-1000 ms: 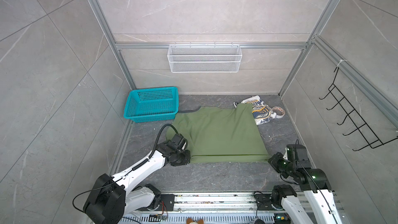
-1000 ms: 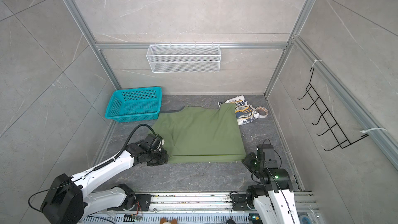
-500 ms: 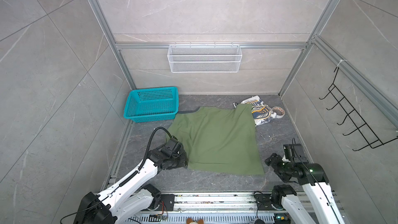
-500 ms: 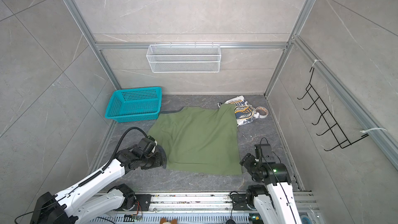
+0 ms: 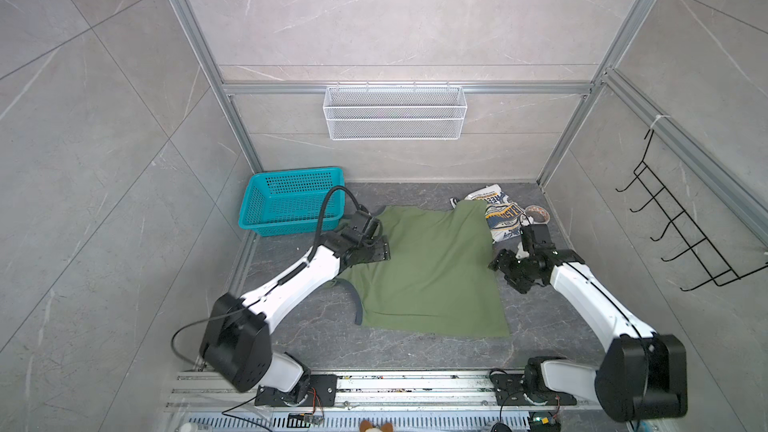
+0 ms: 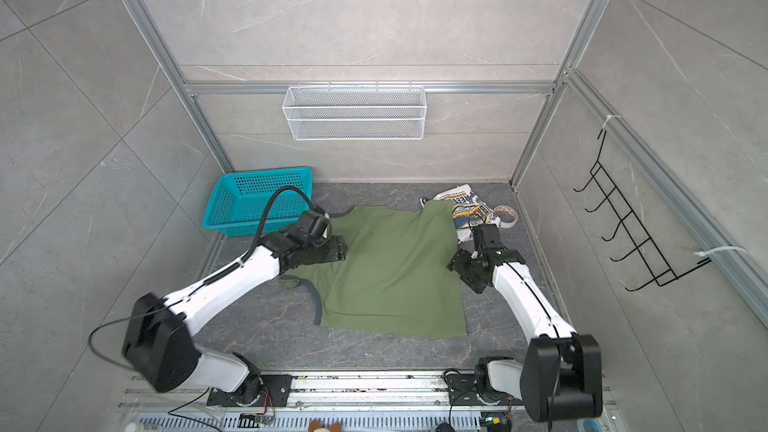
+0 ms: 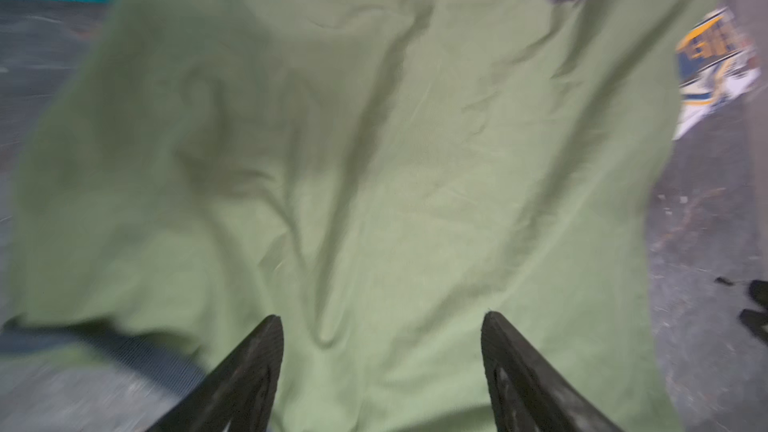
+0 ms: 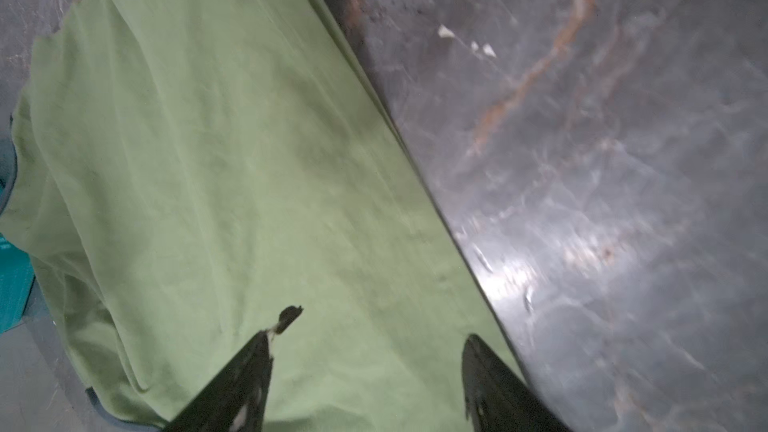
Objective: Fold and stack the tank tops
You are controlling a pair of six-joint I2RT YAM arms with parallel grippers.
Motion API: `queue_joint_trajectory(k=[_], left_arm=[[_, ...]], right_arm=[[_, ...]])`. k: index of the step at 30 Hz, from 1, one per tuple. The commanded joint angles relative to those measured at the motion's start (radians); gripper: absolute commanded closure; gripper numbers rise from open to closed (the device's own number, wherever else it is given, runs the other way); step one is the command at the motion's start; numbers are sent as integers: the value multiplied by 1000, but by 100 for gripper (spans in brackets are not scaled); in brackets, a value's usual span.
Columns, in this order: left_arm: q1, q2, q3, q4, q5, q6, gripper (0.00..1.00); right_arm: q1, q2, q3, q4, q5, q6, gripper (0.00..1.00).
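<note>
I find the olive tank top (image 5: pixel 432 268) spread flat on the surface (image 5: pixel 415 351), its far right corner hiding part of the crumpled white tank top (image 5: pixel 500 220), print only partly legible; left jaws and right jaws stand wide, empty, above the olive side edges.

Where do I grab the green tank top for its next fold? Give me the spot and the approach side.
Grip the green tank top by its straight right edge, probably around the middle. It lies flat on the table beside the open right gripper. Come in low from the right, sliding one of the fingers under; the left side is curved grey trim.
</note>
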Motion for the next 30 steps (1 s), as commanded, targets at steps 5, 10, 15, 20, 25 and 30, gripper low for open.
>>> queue_joint_trajectory(k=[5, 10, 15, 20, 25, 30], left_arm=[[16, 198, 107, 66, 62, 32, 21], [16, 230, 54, 118, 95, 21, 20], [15, 247, 0, 140, 97, 18, 20], [17, 231, -86, 166, 82, 0, 20], [15, 175, -197, 183, 51, -34, 19], [-19, 82, -322, 168, 41, -68, 19]], right_arm=[[7, 236, 119, 114, 74, -1, 26], [7, 305, 109, 153, 94, -15, 26], [7, 411, 147, 179, 65, -35, 27], [7, 453, 146, 197, 53, -36, 36], [8, 435, 144, 185, 52, -45, 60], [32, 340, 100, 156, 86, -65, 90]])
